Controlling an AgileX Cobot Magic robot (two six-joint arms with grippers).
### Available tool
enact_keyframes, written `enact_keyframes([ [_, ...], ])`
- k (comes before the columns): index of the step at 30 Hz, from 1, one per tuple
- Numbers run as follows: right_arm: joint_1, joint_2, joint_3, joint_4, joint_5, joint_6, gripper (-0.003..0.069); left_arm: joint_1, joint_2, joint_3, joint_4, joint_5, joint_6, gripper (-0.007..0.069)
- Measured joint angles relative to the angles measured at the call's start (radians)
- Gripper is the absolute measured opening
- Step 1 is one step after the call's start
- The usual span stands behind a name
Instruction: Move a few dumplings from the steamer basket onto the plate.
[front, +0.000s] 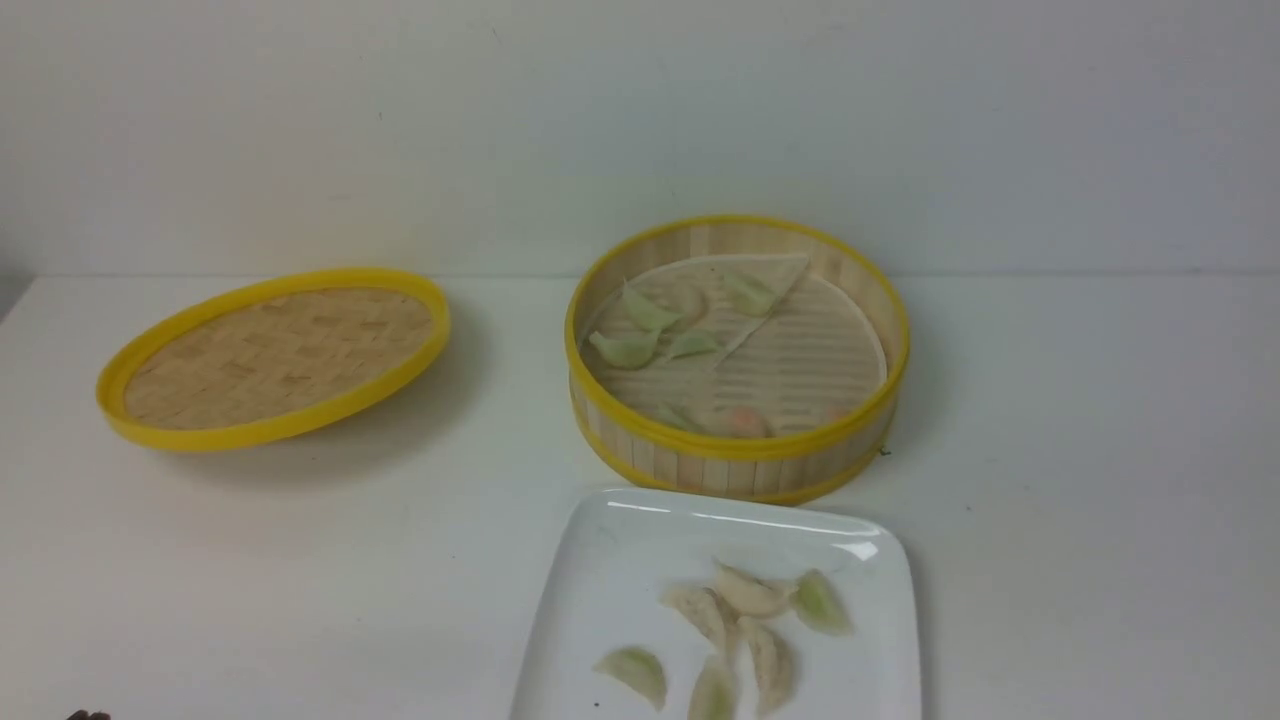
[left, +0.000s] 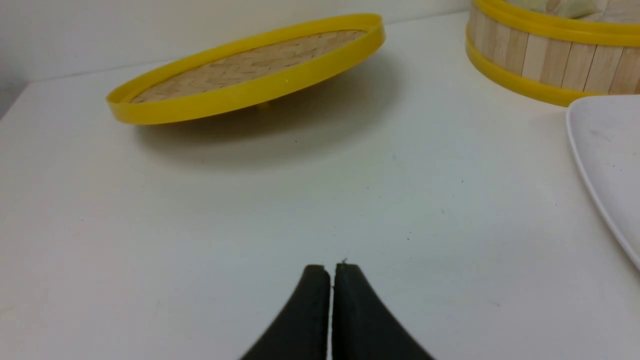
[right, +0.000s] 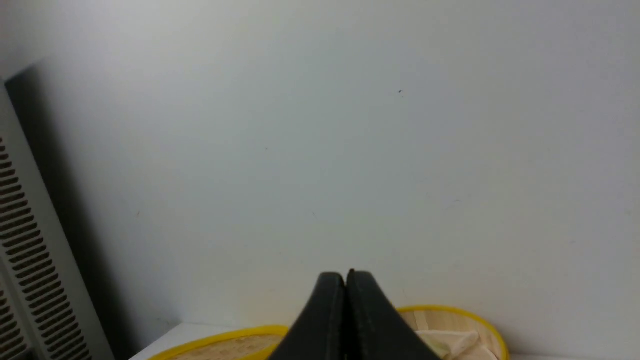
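The steamer basket (front: 735, 470) stands mid-table with several pale green and pinkish dumplings (front: 625, 349) on its liner. The white plate (front: 610, 560) lies in front of it and holds several dumplings (front: 745, 592). My left gripper (left: 332, 267) is shut and empty, low over bare table to the left of the plate (left: 607, 165) and basket (left: 540, 62). My right gripper (right: 345, 276) is shut and empty, raised and facing the wall, with the basket (right: 465, 320) below it. Neither gripper shows in the front view.
The flat woven yellow-rimmed lid (front: 275, 355) rests tilted on the table at the left; it also shows in the left wrist view (left: 245, 75) and the right wrist view (right: 225, 345). A white wall stands behind. A slotted grey panel (right: 25, 240) is at one side.
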Motion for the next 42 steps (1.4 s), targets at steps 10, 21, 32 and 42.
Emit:
enact_keyframes([
  [10, 0.000, 0.000, 0.028, 0.474, -0.142, -0.598, -0.0012, 0.000, 0.000, 0.000, 0.000, 0.000, 0.000, -0.0006],
  [21, -0.085, 0.000, 0.064, 0.734, -0.144, -0.904, -0.0012, 0.000, 0.000, 0.000, 0.000, 0.000, 0.000, -0.0006],
  [32, -0.569, 0.000, 0.370, 0.730, -0.141, -0.818, -0.0012, 0.000, 0.000, 0.000, 0.000, 0.000, 0.000, -0.0006],
  [42, -0.666, 0.001, 0.508, 0.628, -0.121, -0.721, -0.0012, 0.000, 0.000, 0.000, 0.000, 0.000, 0.000, -0.0006],
])
